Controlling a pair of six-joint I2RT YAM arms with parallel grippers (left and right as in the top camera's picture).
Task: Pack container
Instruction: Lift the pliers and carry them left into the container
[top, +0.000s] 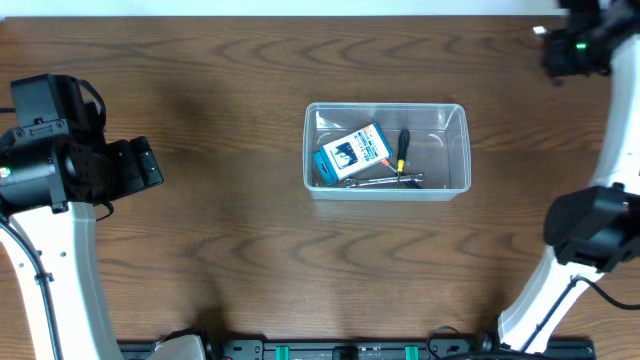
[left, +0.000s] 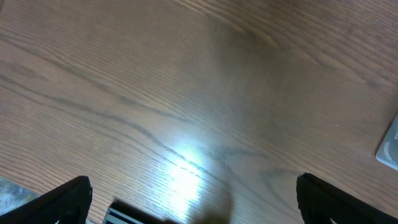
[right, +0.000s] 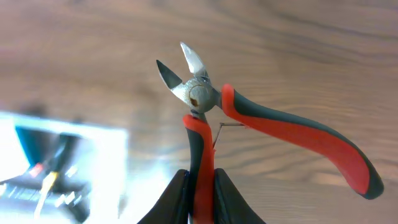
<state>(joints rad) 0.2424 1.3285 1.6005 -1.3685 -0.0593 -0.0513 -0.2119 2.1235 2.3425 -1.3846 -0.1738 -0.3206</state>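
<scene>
A clear plastic container (top: 458, 150) stands mid-table, holding a blue-and-white box (top: 352, 151), a black-and-yellow screwdriver (top: 402, 148) and a metal wrench (top: 385, 181). My right gripper (right: 200, 182) is shut on one handle of red-and-black cutting pliers (right: 205, 99), held in the air with the jaws pointing up and the other handle splayed right. The container (right: 68, 168) lies blurred to its lower left. In the overhead view the right gripper (top: 572, 48) hovers at the far right corner. My left gripper (left: 193, 200) stands open above bare wood, left of the container.
The left arm's black body (top: 60, 160) sits at the left side, and the right arm's base (top: 590, 225) at the right. A corner of the container (left: 390, 144) shows at the left wrist view's right edge. A black rail (top: 350, 350) runs along the front edge.
</scene>
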